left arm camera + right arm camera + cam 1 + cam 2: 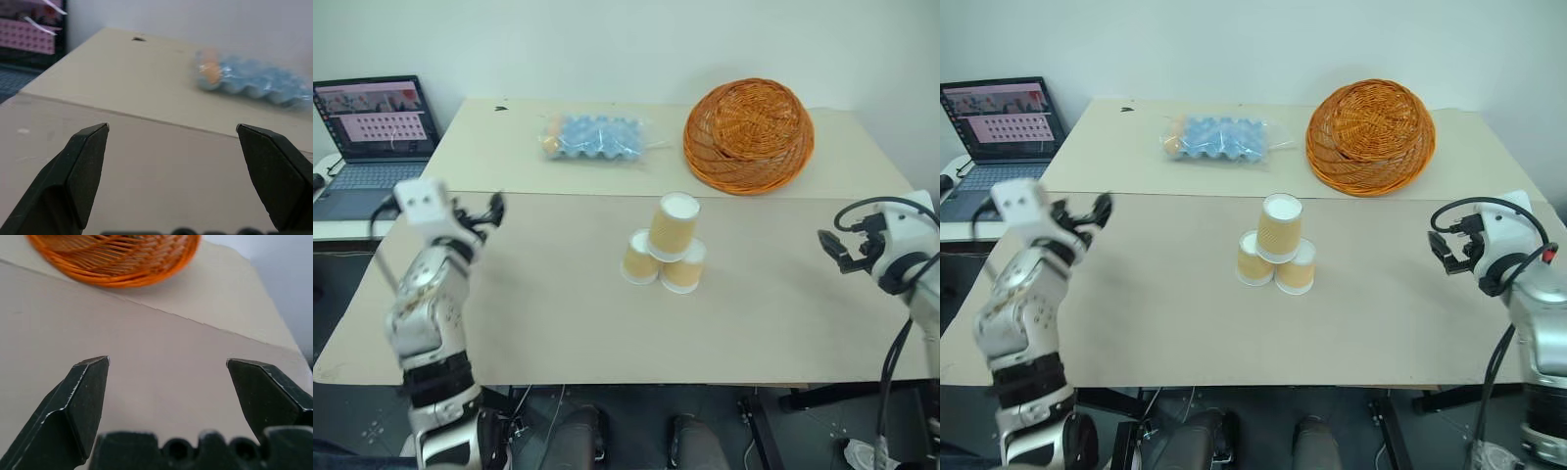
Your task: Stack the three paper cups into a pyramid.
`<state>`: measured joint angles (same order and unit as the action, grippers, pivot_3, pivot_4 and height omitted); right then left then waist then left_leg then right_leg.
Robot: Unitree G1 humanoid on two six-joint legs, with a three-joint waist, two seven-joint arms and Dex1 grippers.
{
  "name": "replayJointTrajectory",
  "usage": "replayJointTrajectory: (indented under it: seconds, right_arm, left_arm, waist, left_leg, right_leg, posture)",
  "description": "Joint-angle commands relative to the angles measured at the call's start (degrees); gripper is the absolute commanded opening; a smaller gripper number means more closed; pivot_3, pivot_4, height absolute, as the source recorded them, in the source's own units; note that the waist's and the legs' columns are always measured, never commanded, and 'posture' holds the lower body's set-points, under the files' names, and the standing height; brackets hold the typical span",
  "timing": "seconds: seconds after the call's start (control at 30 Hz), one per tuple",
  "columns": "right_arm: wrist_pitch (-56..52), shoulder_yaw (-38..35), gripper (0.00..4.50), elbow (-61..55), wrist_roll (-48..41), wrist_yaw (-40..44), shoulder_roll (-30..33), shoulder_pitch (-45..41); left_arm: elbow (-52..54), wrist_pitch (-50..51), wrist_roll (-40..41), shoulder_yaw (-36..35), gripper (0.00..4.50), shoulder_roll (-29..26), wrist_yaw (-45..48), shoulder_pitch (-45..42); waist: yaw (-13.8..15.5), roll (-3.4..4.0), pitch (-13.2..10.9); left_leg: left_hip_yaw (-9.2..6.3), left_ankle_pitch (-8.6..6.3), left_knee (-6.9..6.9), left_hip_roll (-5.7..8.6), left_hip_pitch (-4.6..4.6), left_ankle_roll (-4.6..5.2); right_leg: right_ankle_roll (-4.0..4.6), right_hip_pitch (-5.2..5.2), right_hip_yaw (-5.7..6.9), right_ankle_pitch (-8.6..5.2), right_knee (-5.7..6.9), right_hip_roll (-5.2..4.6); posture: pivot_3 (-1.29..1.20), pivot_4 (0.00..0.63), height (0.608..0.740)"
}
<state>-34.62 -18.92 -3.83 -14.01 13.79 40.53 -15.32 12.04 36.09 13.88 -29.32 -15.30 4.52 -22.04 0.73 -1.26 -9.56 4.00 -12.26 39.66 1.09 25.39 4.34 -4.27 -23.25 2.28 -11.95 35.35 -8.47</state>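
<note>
pyramid [664, 245]: three paper cups mid-desk [558, 323], two below, one on top | left end effector [171, 134]: spread, empty, well left of the cups | right end effector [167, 363]: spread, empty, well right | step: stack looks finished; keep both arms wide, avoid nudging the desk

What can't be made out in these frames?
- Orange wicker basket, upside down on the far table: anything beneath it is hidden by its own weave.
- Blue egg tray in a clear bag: contents blurred in the left wrist view, too small in the head views.
- Open laptop: screen text too small, left side cut by the frame edge.
- Three tan paper cups, stacked: contact between them too small to judge.
</note>
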Motion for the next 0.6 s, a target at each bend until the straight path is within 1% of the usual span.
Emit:
replayJointTrajectory:
  seconds: [0.03,0.07,0.17,0.33,0.6]
  right_arm:
    - [7.7,-2.0,4.5,2.3,1.6,-7.2,-8.1,-2.1]
    - [10.5,-1.8,4.5,2.9,2.1,-7.2,-9.5,-1.8]
    - [16.2,-2.5,4.5,5.4,1.8,-7.1,-13.1,-1.3]
    - [22.1,-3.2,4.5,8.0,0.9,-6.0,-15.2,0.0]
    - [23.4,-3.6,4.5,9.9,0.7,-5.4,-15.0,-0.4]
  left_arm:
    - [-2.0,-8.1,-2.2,-3.1,4.45,0.5,-4.9,3.0]
    - [-3.0,-9.4,-2.0,-3.2,4.45,0.3,-5.0,3.4]
    - [-5.6,-13.3,-1.5,-3.6,4.45,0.0,-5.3,4.3]
    - [-9.0,-18.2,0.0,-3.9,4.45,-0.6,-3.8,4.4]
    - [-10.1,-22.0,1.6,-3.0,4.45,-0.5,-3.3,3.7]
  waist:
    - [-0.1,0.02,0.1]
    - [-0.1,0.03,0.1]
    - [0.1,0.04,0.1]
    - [0.0,0.05,0.1]
    - [-0.4,0.06,0.1]
  left_leg:
    - [0.01,-0.01,0.0,-0.04,-0.13,-0.03]
    - [0.01,-0.3,-0.03,-0.03,-0.14,-0.17]
    - [0.0,-0.32,0.0,0.03,-0.13,-0.07]
    - [-0.04,-0.16,0.05,0.03,-0.15,0.18]
    - [0.02,-0.16,0.02,-0.02,-0.16,0.24]
  right_leg:
    - [0.04,0.07,0.01,0.03,-0.03,0.02]
    - [0.05,0.07,-0.01,0.03,0.0,0.0]
    - [0.07,0.0,0.01,0.04,0.12,0.0]
    - [0.07,-0.05,0.07,0.04,0.06,0.0]
    - [0.08,0.0,0.01,0.04,0.23,0.01]
  posture:
    - [0.0,0.15,0.726]
    - [0.0,0.15,0.726]
    - [0.0,0.15,0.726]
    - [0.0,0.15,0.726]
    - [0.0,0.15,0.726]
